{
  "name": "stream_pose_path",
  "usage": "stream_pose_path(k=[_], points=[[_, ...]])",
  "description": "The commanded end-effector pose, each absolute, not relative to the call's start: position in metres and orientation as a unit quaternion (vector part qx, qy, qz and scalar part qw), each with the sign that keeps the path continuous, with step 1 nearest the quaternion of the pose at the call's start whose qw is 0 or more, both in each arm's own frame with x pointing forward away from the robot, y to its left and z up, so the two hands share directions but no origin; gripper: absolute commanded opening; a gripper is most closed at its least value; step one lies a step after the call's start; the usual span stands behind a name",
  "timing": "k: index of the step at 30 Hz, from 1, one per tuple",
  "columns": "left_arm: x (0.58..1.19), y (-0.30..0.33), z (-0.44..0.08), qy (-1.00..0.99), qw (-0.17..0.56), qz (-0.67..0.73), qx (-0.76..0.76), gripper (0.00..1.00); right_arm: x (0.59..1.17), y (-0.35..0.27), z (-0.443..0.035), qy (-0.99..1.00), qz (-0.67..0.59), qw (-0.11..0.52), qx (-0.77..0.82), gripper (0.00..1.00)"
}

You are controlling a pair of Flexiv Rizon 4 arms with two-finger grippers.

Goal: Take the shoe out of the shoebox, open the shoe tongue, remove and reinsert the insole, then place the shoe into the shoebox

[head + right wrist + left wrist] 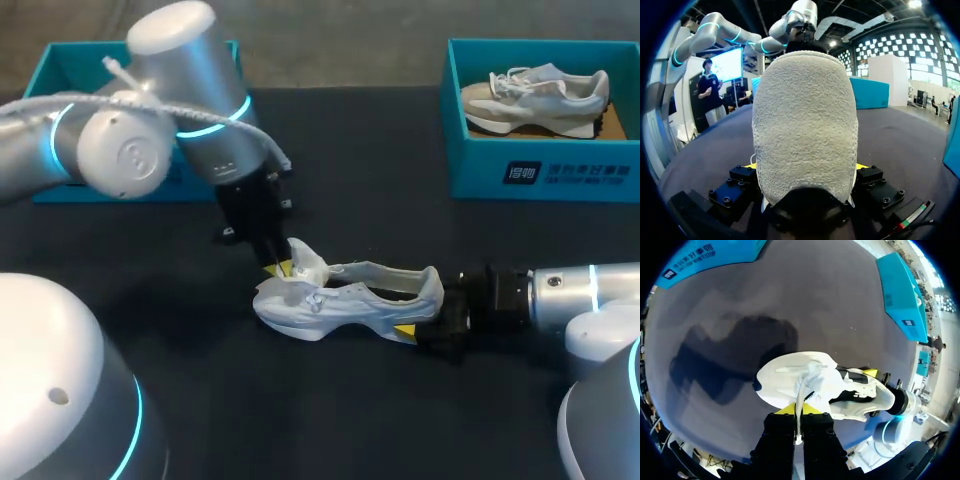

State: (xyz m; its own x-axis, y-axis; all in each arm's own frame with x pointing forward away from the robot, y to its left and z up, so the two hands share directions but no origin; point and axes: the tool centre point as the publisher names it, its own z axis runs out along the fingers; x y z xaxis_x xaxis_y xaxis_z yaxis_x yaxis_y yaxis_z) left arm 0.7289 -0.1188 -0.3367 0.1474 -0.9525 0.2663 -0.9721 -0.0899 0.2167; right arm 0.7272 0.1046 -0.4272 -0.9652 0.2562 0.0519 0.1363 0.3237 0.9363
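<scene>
- The shoe (345, 300) is shown on the black table (360, 160), between the two shoeboxes and outside both. Its long axis runs across the table, with the toe towards the left arm and the heel towards the right arm.
- The left gripper (283, 268) is placed above the forefoot. Its fingers are clenched on a thin white flap rising from the throat of the shoe, which is taken to be the shoe tongue (305, 258). In the left wrist view the flap (801, 400) is seen edge-on, running from the shoe (790, 380) straight into the left gripper (799, 412).
- The right gripper (425, 318) is applied to the heel from behind. In the right wrist view the textured heel counter of the shoe (805, 125) is clamped from both sides between the yellow tips of the right gripper (807, 167).
- The deciding relation is judged to be this: the tongue lies directly in the left fingers, at the toe end of the opening, while the heel is anchored by the other arm. A pull away from the heel would therefore open the throat.
- The shoe is white, low-cut and laced, with a dark opening. The insole cannot be made out.
- A second shoe (535, 95) lies in the right-hand shoebox (540, 175). The left-hand shoebox (70, 60) is partly hidden by the left arm.
</scene>
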Motion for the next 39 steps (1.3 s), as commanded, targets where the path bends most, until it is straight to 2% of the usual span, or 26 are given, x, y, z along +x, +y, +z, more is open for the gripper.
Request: stream_pose_path(k=[1,5,9,15,18,20,21,24,30,39], points=[[0.726,-0.111,-0.343,-0.628,0.222,0.088,0.74,0.0,0.727,0.104,-0.428,0.813,0.567,0.053,0.121,0.0],[0.727,-0.108,-0.346,-0.616,0.23,0.09,0.748,0.0,0.727,0.104,-0.428,0.813,0.567,0.053,0.121,0.0],[0.724,-0.108,-0.354,-0.609,0.232,0.071,0.755,0.1,0.727,0.104,-0.428,0.813,0.567,0.053,0.121,0.0],[0.725,-0.104,-0.354,-0.604,0.229,0.064,0.76,0.17,0.727,0.104,-0.428,0.813,0.567,0.053,0.121,0.0],[0.727,-0.103,-0.348,-0.606,0.223,0.069,0.76,0.34,0.727,0.104,-0.428,0.813,0.567,0.053,0.121,0.0],[0.73,-0.102,-0.343,-0.61,0.216,0.075,0.758,0.58,0.727,0.104,-0.428,0.813,0.567,0.053,0.121,0.0],[0.73,-0.102,-0.338,-0.613,0.215,0.08,0.756,0.78,0.727,0.104,-0.428,0.813,0.567,0.053,0.121,0.0],[0.732,-0.102,-0.319,-0.63,0.206,0.097,0.742,0.94,0.727,0.104,-0.428,0.813,0.567,0.053,0.121,0.0],[0.741,-0.113,-0.276,-0.694,0.159,0.118,0.692,1.0,0.727,0.104,-0.428,0.813,0.567,0.053,0.121,0.0],[0.752,-0.136,-0.235,-0.774,0.129,0.106,0.611,0.92,0.727,0.104,-0.428,0.813,0.567,0.053,0.121,0.0]])
